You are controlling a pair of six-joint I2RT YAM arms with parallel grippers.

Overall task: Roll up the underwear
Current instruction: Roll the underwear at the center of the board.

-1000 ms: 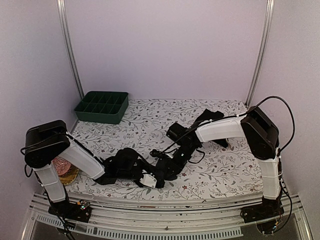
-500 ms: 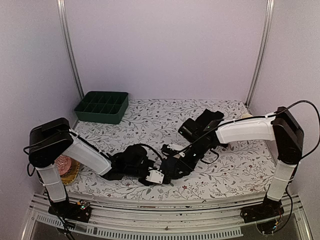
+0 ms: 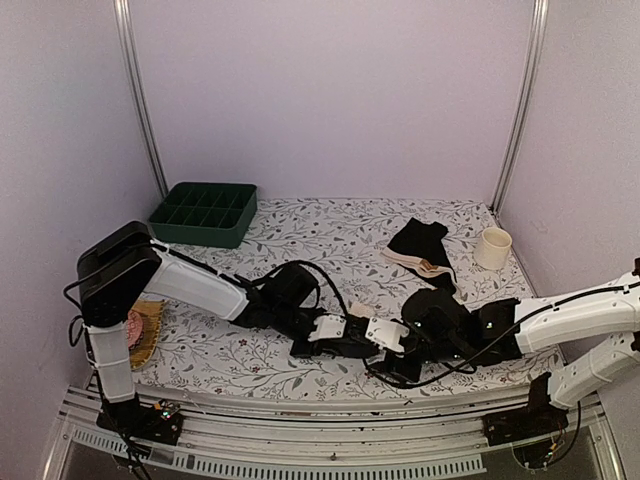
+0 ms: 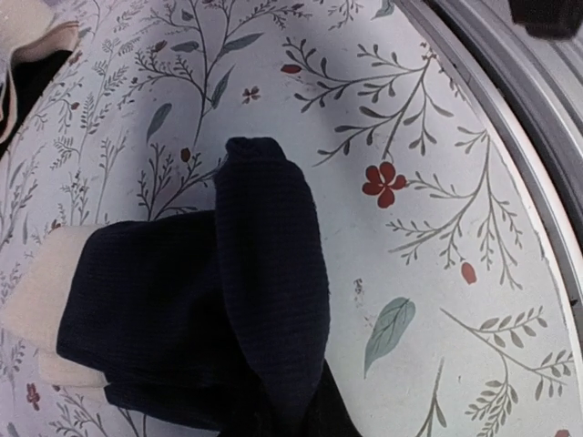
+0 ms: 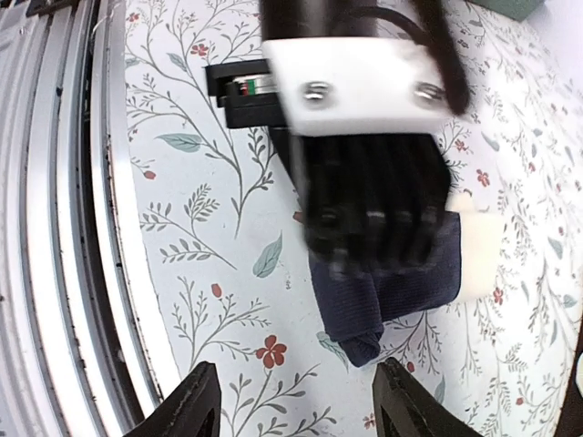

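Underwear [image 4: 264, 300] is partly covered by the left gripper [image 5: 369, 241], which is nearly closed on it; the right gripper [image 5: 299, 401] is held wide apart, empty.

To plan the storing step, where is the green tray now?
In the top view, the green tray stands at the far left corner of the table, beside the left metal post.

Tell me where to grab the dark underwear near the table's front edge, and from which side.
Take the underwear by the rounded free end of its rolled fold: it juts past the flat part and cream band, thick enough to pinch. Probably best approached head-on with the right end effector, whose open fingers face that end; the left end effector covers the rest.
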